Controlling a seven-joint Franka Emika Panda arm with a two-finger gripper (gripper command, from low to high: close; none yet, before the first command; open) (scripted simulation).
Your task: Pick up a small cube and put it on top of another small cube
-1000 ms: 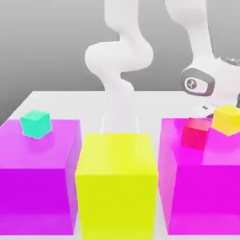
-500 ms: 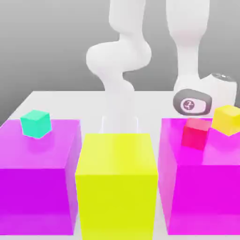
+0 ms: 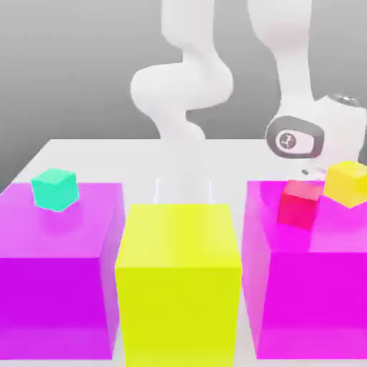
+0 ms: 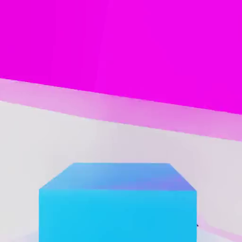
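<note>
Hand view puts the sky-blue cube (image 4: 117,202) close under the camera above the pale surface (image 4: 56,137) beside a magenta block (image 4: 123,47), fingers clamped on it, ready, I judge, for lifting onto another cube.

A pale white desk (image 3: 93,150) carries three large blocks in a row: a magenta block (image 3: 57,287) at nine o'clock, a yellow block (image 3: 179,287) at six, another magenta block (image 3: 315,287) at three. The arm's white base (image 3: 183,186) stands at twelve. In the hand view, the sky-blue small cube (image 4: 118,203) is held above the desk near a magenta wall
</note>
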